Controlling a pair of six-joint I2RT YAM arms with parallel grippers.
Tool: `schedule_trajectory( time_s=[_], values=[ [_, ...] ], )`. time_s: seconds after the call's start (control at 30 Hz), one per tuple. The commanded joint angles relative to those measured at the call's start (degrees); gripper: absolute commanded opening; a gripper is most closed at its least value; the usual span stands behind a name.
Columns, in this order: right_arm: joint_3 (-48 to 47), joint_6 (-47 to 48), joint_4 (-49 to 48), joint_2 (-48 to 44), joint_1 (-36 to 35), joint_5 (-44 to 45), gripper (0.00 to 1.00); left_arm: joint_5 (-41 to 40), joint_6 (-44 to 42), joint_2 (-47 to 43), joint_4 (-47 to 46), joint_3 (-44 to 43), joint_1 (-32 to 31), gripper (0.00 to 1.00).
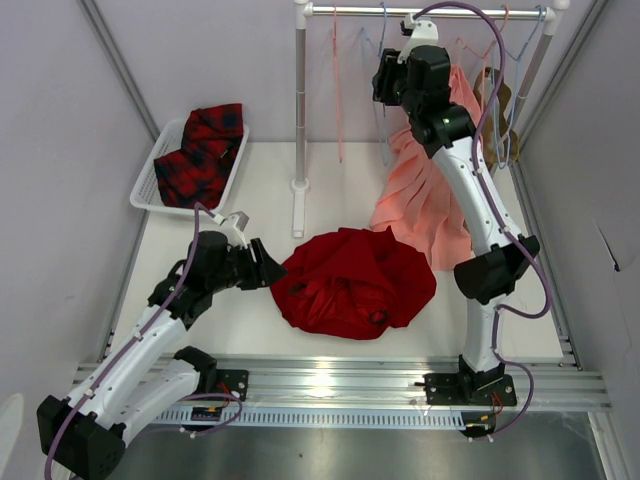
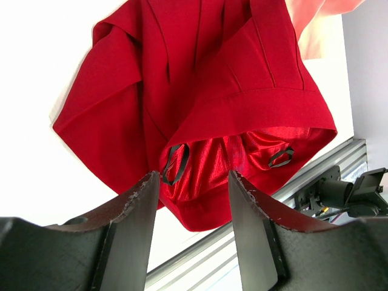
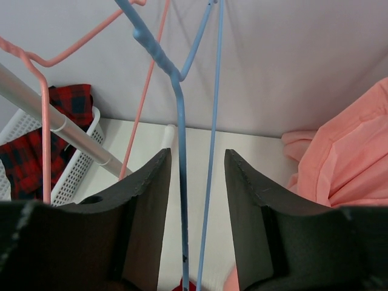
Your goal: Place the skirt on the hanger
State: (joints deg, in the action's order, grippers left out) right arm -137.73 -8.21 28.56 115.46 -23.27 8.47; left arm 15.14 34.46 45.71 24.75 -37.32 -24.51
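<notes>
Deep-red flared fabric skirt [image 1: 355, 285] is lying crumpled in the middle of the white table [image 1: 250, 200], waist opening turned toward my left gripper [image 2: 194, 182]. That gripper's fingers are spread apart just short of the hem, with nothing between them.

My right gripper [image 3: 197, 157] is up at the far rail, also spread. The thin light-blue wire hanger [image 3: 179, 121] runs down between its fingers, but I'm not clamped on it.

Stuff I reckon could bite me:

- That wire is skinny. If I close off-centre it could pivot or slide out of the pads, and the hanger swings.
- Pink wire hangers [image 3: 42, 121] hang on the same silver rail [image 3: 60, 124], just to the left. Lifting the blue one crooked might hook a neighbour.
- The salmon-pink pleated skirt [image 3: 345, 145] hangs just right of my wrist, so a wide swing could drag it.
- The red fabric is folded over itself and the lining looks shiny. Pinching a random fold instead of the waistband probably gets me a lump that won't open for the hanger. I can see two small black loops [image 2: 174, 163] inside, easy to snag.
</notes>
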Motion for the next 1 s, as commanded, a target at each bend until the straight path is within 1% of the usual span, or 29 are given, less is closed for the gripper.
schedule_trajectory(
  time_s=[0.0, 0.17, 0.27, 0.37, 0.47, 0.5, 0.6, 0.73, 0.83, 0.97],
  values=[
    [-2.2, 1.2, -0.6, 1.2, 0.2, -1.2, 0.46, -0.4, -0.5, -0.3, -0.8, -1.1, -0.3, 0.54],
    [-2.9, 1.4, -0.8, 2.5, 0.3, -2.0, 0.47, -0.6, -0.7, -0.2, -0.7, -1.4, -0.3, 0.54],
    [-2.9, 1.4, -1.3, 2.6, 0.3, -2.1, 0.44, -0.7, -0.7, 0.0, -0.6, -1.7, -0.3, 0.54],
    [-2.9, 1.8, -1.7, 2.5, 0.2, -2.3, 0.39, -0.7, -0.7, 0.3, -0.8, -1.7, -0.3, 0.54],
    [-2.8, 2.7, -2.2, 2.7, 0.3, -2.5, 0.27, -0.7, -0.9, 0.9, -0.9, -1.7, -0.3, 0.54],
    [-2.9, 2.8, -2.3, 2.7, 0.2, -2.4, 0.17, -0.7, -0.8, 1.0, -1.0, -1.8, -0.3, 0.54],
    [-3.2, 3.4, -2.9, 2.3, 0.2, -2.1, 0.0, -0.7, -0.8, 1.0, -1.1, -1.7, -0.3, 0.53],
    [-3.0, 4.3, -4.6, 1.2, 0.2, -1.8, 0.0, -0.9, -0.9, 0.7, -1.0, -1.8, -0.3, 0.5],
    [-3.0, 4.5, -5.4, 0.1, 0.2, -1.6, 0.0, -1.0, -1.1, 0.6, -0.6, -2.1, -0.3, 0.47],
    [-2.0, 4.5, -7.4, -2.3, 0.3, -1.8, 0.0, -1.3, -1.6, 0.3, -0.2, -2.8, -0.3, 0.46]
  ],
)
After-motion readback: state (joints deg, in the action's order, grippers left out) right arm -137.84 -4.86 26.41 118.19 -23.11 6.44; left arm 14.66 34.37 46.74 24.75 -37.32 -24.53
